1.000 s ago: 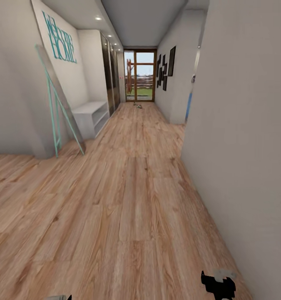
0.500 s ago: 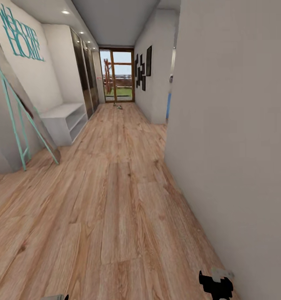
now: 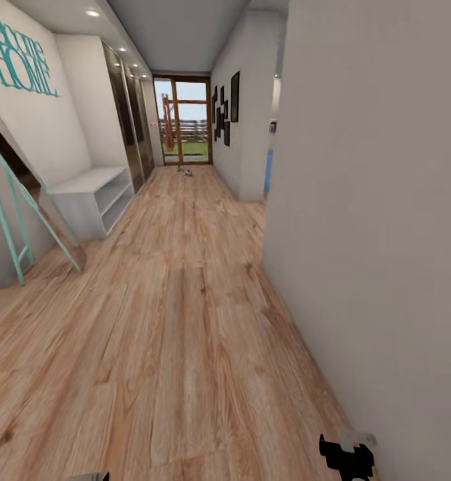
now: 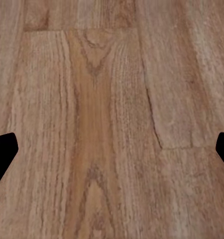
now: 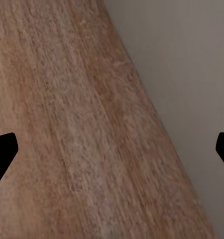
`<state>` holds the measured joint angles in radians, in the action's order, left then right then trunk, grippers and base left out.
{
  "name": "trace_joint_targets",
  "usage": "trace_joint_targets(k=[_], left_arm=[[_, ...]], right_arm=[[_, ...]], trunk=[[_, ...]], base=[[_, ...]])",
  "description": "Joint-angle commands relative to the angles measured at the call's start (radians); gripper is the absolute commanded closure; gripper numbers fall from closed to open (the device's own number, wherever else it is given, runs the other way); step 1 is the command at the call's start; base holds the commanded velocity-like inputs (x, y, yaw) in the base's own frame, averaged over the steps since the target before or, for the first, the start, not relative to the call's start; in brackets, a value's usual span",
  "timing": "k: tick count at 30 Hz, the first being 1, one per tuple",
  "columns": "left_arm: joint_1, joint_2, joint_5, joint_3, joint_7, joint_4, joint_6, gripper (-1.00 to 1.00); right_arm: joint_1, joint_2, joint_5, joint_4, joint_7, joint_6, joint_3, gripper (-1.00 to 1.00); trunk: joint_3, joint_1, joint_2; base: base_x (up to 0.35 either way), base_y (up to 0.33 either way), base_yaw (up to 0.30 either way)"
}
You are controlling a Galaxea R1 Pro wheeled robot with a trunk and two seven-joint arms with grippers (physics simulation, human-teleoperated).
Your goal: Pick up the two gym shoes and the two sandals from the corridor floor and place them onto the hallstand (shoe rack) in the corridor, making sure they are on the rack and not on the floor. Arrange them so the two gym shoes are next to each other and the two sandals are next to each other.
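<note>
The corridor floor (image 3: 185, 321) of light wood planks runs ahead to a glass door. Far down it, near the door, small pale objects (image 3: 185, 172) lie on the planks, too small to identify. A low pale two-level shelf unit (image 3: 91, 197) stands against the left wall; I cannot tell whether it is the hallstand. My right gripper (image 3: 347, 457) hangs low by the right wall, and a sliver of my left gripper (image 3: 91, 476) shows at the bottom edge. In both wrist views the left gripper (image 4: 112, 149) and right gripper (image 5: 112, 149) are open over bare floor.
A grey wall (image 3: 385, 234) runs close along my right side. A leaning mirror on a teal frame (image 3: 18, 220) stands at the left. Mirrored wardrobe doors (image 3: 128, 133) follow the shelf unit. Picture frames (image 3: 226, 113) hang on the right wall further on.
The whole view has shifted: the camera has moved forward down the corridor, so the mirror and shelf unit sit further left and nearer. Both grippers keep their pose.
</note>
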<state>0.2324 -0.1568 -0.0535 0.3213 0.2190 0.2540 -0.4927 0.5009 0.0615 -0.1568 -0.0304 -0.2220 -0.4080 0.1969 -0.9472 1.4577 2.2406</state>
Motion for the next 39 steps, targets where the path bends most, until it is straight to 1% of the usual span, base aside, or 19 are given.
trace_joint_targets(k=[1, 8, 22, 29, 39], left_arm=[[0.001, 0.0, -0.005, 0.008, 0.007, -0.001, -0.003, -1.0], [0.001, 0.0, -0.003, 0.009, 0.007, -0.001, -0.003, -1.0], [0.001, 0.0, -0.002, 0.01, 0.007, -0.001, -0.003, -1.0], [0.001, 0.0, -0.002, 0.01, 0.007, -0.001, -0.003, -1.0], [0.001, 0.0, -0.002, 0.01, 0.007, -0.001, -0.003, -1.0]], right_arm=[[0.001, 0.0, -0.011, 0.001, -0.004, -0.003, 0.007, -1.0], [0.001, 0.001, -0.012, 0.001, -0.003, -0.003, 0.007, -1.0], [0.001, -0.003, -0.011, 0.001, -0.004, -0.003, 0.007, -1.0], [0.001, -0.011, -0.01, 0.001, -0.005, -0.003, 0.007, -1.0], [0.001, -0.014, -0.009, 0.001, -0.005, -0.003, 0.007, -1.0]], trunk=[[-0.001, 0.0, 0.0], [-0.001, 0.0, 0.0], [-0.001, 0.0, 0.0], [-0.001, 0.0, 0.0], [-0.001, 0.0, 0.0]], base=[[0.338, 0.0, -0.001], [0.334, 0.048, 0.0], [0.299, 0.172, 0.011], [0.293, 0.187, 0.186], [0.298, 0.179, 0.223]])
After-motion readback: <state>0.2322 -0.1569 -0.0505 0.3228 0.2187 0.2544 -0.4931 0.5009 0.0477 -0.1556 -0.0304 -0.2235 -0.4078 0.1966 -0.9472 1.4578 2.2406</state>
